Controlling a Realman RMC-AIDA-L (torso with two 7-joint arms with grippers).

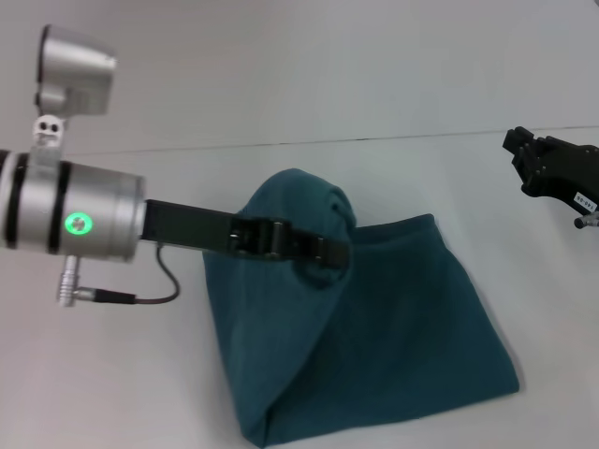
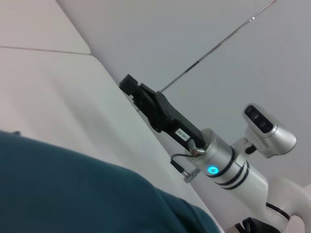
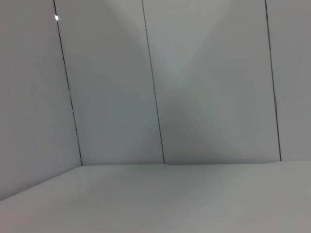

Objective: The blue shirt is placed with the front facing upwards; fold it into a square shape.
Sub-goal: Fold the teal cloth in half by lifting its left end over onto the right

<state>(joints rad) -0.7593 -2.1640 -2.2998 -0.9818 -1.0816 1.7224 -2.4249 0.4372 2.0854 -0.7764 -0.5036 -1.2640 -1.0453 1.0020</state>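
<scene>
The blue shirt (image 1: 393, 318) lies partly folded on the white table (image 1: 103, 383), with no lettering showing. My left gripper (image 1: 339, 251) reaches in from the left and is shut on a bunch of the shirt's cloth, holding it up in a hump over the flat part. In the left wrist view the shirt (image 2: 73, 194) fills the near corner. My right gripper (image 1: 515, 150) hovers apart at the far right above the table, shut with nothing in it, and it also appears in the left wrist view as the right gripper (image 2: 128, 85).
The table's back edge (image 1: 374, 138) meets a pale wall. The right wrist view holds only bare table (image 3: 170, 199) and wall panels. A cable (image 1: 164, 281) loops under my left wrist.
</scene>
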